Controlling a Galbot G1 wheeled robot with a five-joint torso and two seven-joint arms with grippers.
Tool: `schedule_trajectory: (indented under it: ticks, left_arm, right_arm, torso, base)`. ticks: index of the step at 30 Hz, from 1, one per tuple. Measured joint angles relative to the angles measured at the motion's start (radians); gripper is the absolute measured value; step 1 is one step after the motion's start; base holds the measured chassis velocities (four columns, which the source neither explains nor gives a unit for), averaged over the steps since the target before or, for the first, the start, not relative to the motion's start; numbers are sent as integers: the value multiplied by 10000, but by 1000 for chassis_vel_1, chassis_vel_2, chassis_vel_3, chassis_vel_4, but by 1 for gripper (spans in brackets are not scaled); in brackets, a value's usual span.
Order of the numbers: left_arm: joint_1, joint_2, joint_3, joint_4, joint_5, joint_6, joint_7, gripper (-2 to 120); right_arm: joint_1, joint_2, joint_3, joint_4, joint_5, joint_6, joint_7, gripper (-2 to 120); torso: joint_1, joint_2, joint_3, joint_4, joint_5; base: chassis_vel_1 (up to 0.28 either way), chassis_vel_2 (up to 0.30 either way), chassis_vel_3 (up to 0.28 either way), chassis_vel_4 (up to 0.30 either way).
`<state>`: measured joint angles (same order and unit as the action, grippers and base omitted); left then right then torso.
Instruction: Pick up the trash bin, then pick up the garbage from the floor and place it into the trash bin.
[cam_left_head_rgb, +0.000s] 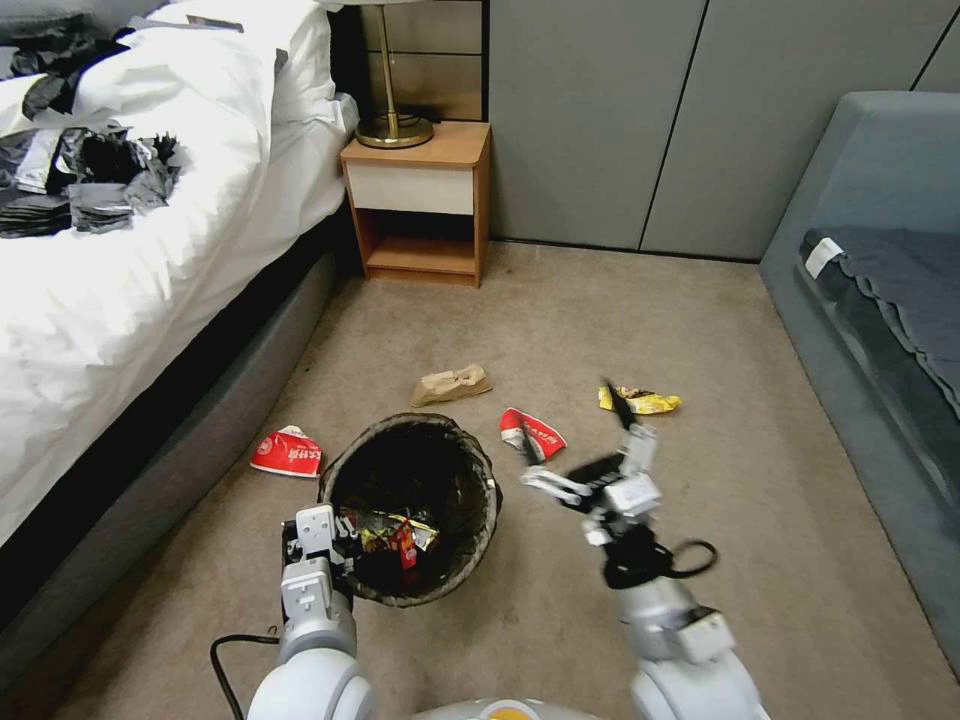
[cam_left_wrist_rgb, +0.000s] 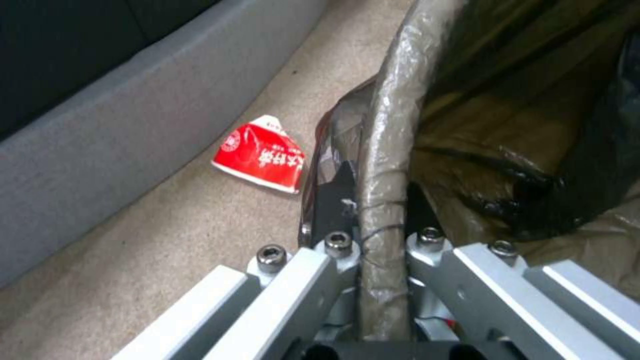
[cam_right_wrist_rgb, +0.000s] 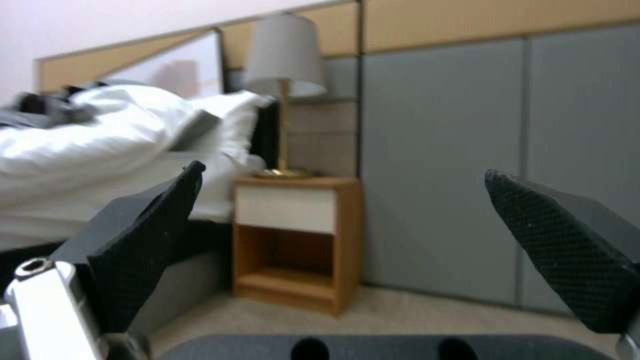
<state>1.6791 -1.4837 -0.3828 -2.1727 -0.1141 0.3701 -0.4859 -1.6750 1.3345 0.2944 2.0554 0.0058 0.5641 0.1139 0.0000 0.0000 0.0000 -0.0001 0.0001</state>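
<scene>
clamped on the near rim of the small round dark trash bin with its dark bag liner (cam_left_head_rgb: 412, 508), the left gripper (cam_left_wrist_rgb: 382, 245), jaws pinched hard on the film-wrapped lip, one inside, one outside. some wrappers down in the bin already. best kept level and steady, mouth up, close to the next piece.

hovering just right of the bin, clear of the carpet, the right gripper (cam_left_head_rgb: 575, 440), jaws spread wide, black textured pads (cam_right_wrist_rgb: 143, 250) well apart, nothing held, nothing touched; aimed out toward the wooden nightstand (cam_right_wrist_rgb: 297, 240) rather than down.

nearest candidate, by the look of it: the crumpled red-and-white wrapper (cam_left_head_rgb: 532, 434) beside the bin, right under those fingers. worth tipping the wrist down first, straddling the crumple, closing low.

scattered on the carpet besides: another red-and-white wrapper (cam_left_wrist_rgb: 261, 156) between bin and bed, a crumpled tan paper bag (cam_left_head_rgb: 451, 384) beyond, a yellow snack wrapper (cam_left_head_rgb: 641, 401) farther right.
</scene>
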Motion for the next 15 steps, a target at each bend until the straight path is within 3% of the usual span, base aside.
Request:
schedule_trajectory:
  ticks: [6, 15]
  left_arm:
    - [-147, -10, -15, 41, -124, 44, -24, 0]
    - [-226, -2, 5, 55, -190, 86, -41, 0]
  right_arm:
    - [-433, 300, 992, -595, 164, 546, 294, 100]
    - [-585, 309, 1609, -910, 313, 741, 678, 100]
  torso:
    - [0, 0, 0, 1, 0]
    - [0, 0, 0, 1, -1]
  base:
    - [0, 0, 0, 0]
    - [0, 0, 0, 0]
